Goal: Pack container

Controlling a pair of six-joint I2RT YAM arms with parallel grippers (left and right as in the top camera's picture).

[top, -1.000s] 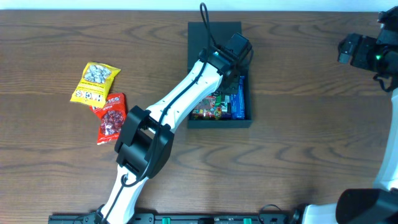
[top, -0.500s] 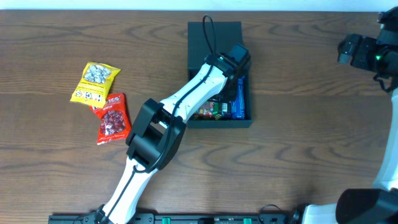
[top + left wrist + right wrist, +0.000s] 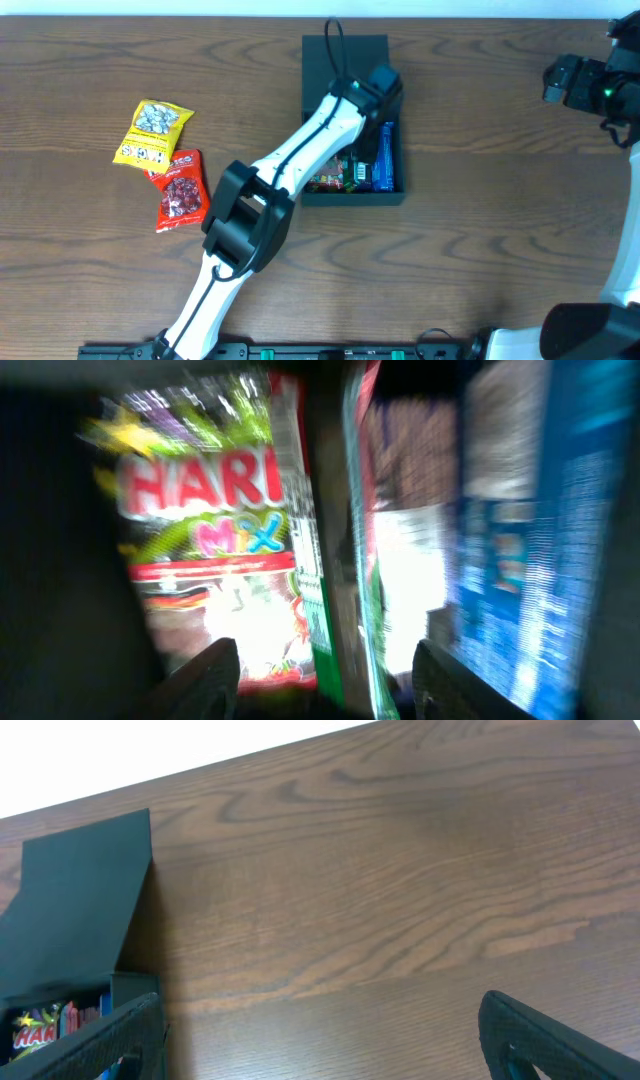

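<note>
container (image 3: 350, 198): found at upper middle of table (image 3: 480, 250), lid folded back, packets (image 3: 210, 540) stood inside | left gripper (image 3: 330, 670): lowered into container, fingers parted, view blurred | right gripper (image 3: 325, 1042): held wide, empty, well apart | risk: an upright packet edge between the parted fingers may be snagged and dragged out when the arm is lifted

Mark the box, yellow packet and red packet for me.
box (image 3: 356, 52): overhead view, open lid.
yellow packet (image 3: 152, 133): overhead view, centre of front.
red packet (image 3: 181, 192): overhead view, centre of front.
</note>
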